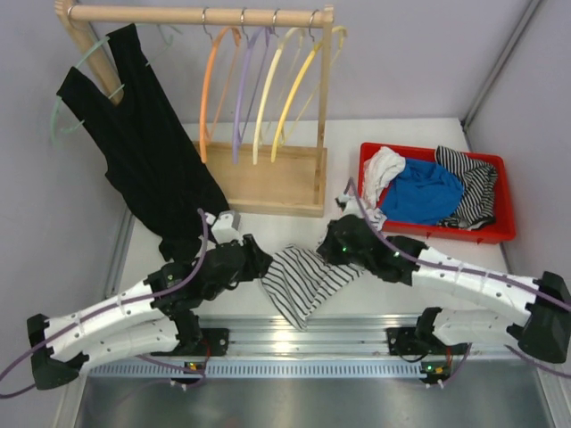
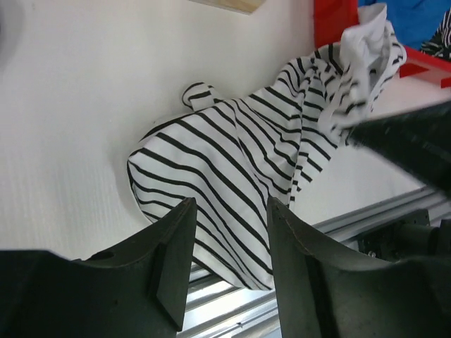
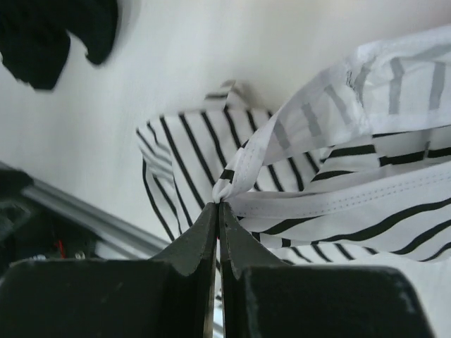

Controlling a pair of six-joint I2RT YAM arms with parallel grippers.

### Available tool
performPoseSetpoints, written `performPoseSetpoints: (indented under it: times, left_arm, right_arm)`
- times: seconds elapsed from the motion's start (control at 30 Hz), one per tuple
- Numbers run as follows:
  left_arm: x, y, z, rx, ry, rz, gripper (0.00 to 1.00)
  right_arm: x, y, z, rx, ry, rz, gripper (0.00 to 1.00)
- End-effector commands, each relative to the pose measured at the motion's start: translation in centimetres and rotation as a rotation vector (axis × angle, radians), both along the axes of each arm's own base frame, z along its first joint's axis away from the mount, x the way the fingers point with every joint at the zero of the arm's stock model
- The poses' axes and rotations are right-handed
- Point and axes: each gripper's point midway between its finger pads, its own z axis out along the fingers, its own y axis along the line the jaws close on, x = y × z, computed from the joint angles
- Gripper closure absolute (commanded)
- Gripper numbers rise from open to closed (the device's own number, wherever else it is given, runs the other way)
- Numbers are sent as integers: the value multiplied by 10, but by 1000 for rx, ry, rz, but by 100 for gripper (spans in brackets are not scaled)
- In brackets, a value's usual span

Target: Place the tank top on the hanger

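The tank top (image 1: 302,281), white soft fabric with thin black horizontal stripes, is lying crumpled at the near middle of the counter (image 1: 294,230), its near edge spilling over the counter's front edge. Most of it is resting flat in loose folds, with one wide strap curling up at its far side. Its right part is rising off the surface, where the right gripper (image 3: 218,205), jaws pressed together, is pinching a bunched fold at a plain white hemmed band. The hanger (image 1: 207,98), thin and orange with a metal hook, is hanging upright from the wooden rail (image 1: 178,14) near the rail's middle, well apart from the tank top.
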Motion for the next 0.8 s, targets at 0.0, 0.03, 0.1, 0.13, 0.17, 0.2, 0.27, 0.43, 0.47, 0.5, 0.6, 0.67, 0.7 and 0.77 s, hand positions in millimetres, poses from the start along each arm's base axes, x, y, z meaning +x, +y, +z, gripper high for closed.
performPoseSetpoints:
  times: [0.0,0.03,0.1,0.13,0.17,0.2,0.27,0.43,0.47,0.5,0.6,0.67,0.7,0.77]
  left_arm:
    - [3,31,-16,-7,18,157,50]
    - [0,33,-27,3,33,160,49]
    - [-1,29,-33,-25,49,158,48]
    - [-6,26,-43,-20,72,136,47]
    - [-7,22,-47,-29,82,120,46]
    - [-9,18,-50,-38,87,100,45]
    - [-11,1,-53,-84,82,33,44]
    - [-12,-25,-58,-124,87,-47,42]
    - [-11,-33,-53,-148,76,-66,41]
    - [-12,-39,-56,-148,90,-82,42]
    - [-10,-54,-53,-167,93,-113,43]
    - [-8,-61,-49,-177,90,-121,44]
    - [-6,-64,-52,-170,97,-121,45]
    - [-7,-70,-51,-172,112,-133,47]
  right_arm:
    - [-25,35,-18,56,12,-46,100]
    - [-31,46,-33,28,30,-31,100]
    - [-53,65,-47,14,59,22,100]
    - [-57,74,-58,4,72,36,100]
    - [-67,80,-61,7,76,66,97]
    - [-70,83,-63,5,74,79,95]
    - [-76,82,-63,-15,70,89,88]
    - [-71,52,-35,-24,9,38,56]
    - [-68,44,-30,-24,-6,15,52]
    - [-69,32,-30,-57,-7,6,50]
    - [-59,-2,-15,-95,-52,-73,48]
    - [-43,-25,-9,-114,-68,-129,50]
    - [-40,-30,-12,-114,-45,-124,55]
    - [-25,-47,-17,-108,-20,-133,61]
